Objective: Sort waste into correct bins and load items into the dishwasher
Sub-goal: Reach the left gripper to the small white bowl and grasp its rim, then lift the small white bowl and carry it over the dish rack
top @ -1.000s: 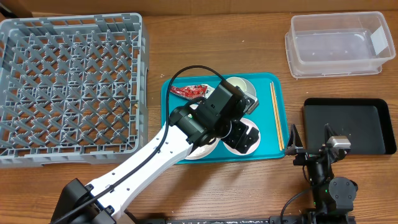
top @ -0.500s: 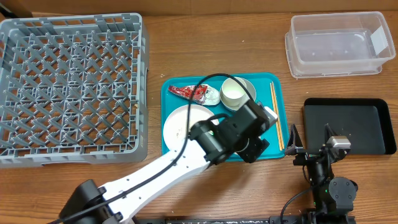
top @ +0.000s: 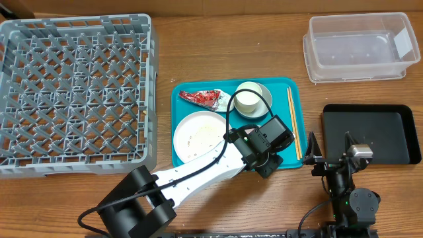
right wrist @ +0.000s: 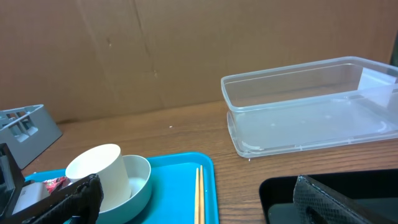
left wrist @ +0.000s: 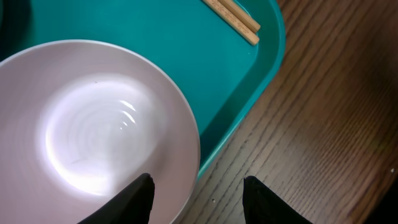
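My left jaws stand partly spread and pinch nothing. In the left wrist view, 1 fingertip (left wrist: 138,198) hangs over the inside of the small pinkish-white bowl (left wrist: 93,130) and the other is outside it, so the bowl's rim lies in the gap between them. I cannot tell whether the inner fingertip touches the bowl. The bowl sits upright in the near right corner of the teal tray (left wrist: 186,50), close to that tray's edge.

Sweeping the overhead view from the left, the grey dish rack (top: 73,86) fills the far left of the desk (top: 231,39). The teal tray lies just beside it. On the tray's left half, the red foil wrapper (top: 203,98) lies along the far edge, and the large white plate (top: 198,135) lies nearer me, dotted with pale grains. To the right of the wrapper, the white cup (top: 248,99) rests tilted inside the pale bowl (top: 264,92). My left arm covers the corner below them. The 2 chopsticks (top: 294,122) lie side by side along the tray's right edge.

Further right, my right jaws are spread wide and hold nothing, with 1 fingertip (right wrist: 84,193) at each lower corner of the right wrist view. They sit beside the black tray (top: 370,132). The clear tub (top: 357,46) stands beyond the black tray, apart from it.
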You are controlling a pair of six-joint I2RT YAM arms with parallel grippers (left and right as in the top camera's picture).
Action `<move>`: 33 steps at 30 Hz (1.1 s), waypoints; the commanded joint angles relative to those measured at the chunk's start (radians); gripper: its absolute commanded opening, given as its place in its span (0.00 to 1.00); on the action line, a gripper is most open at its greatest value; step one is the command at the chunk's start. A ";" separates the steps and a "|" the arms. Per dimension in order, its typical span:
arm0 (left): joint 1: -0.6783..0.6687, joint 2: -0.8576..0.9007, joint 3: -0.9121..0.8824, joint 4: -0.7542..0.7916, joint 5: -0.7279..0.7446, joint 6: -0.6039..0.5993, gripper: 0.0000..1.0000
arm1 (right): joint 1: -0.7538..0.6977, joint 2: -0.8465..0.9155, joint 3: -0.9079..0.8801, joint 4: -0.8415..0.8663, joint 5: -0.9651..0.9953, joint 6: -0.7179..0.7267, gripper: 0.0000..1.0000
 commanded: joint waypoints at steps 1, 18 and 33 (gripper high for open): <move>-0.019 0.038 0.019 0.001 0.020 0.017 0.49 | 0.003 -0.009 -0.010 0.006 0.009 0.003 1.00; -0.020 0.092 0.029 0.026 0.024 -0.035 0.14 | 0.003 -0.009 -0.010 0.006 0.009 0.003 1.00; -0.012 0.089 0.396 -0.269 0.025 -0.090 0.04 | 0.003 -0.009 -0.010 0.006 0.009 0.003 1.00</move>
